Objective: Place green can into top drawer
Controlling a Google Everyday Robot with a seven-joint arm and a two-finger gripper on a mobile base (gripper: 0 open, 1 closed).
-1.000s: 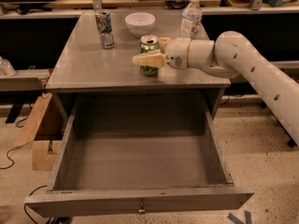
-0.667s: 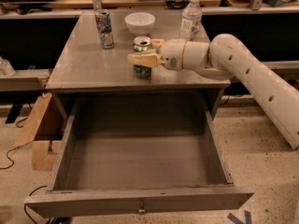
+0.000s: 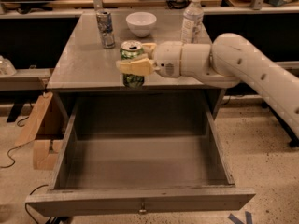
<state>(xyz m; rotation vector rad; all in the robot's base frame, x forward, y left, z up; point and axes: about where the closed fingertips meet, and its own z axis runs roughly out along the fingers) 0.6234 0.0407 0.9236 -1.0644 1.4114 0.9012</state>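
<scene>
While pincer [image 3: 132,59] grips green can [image 3: 131,52] at table edge [image 3: 84,85], axis upright

At the matt grey table [image 3: 79,66] edge, the smooth plastic hand [image 3: 131,59] clasps the shiny metal green can [image 3: 133,80].

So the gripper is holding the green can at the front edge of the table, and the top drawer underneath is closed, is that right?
Not quite: the camera view shows the top drawer pulled open, not closed. The rest holds: the gripper is holding the green can at the front edge of the table.
</scene>
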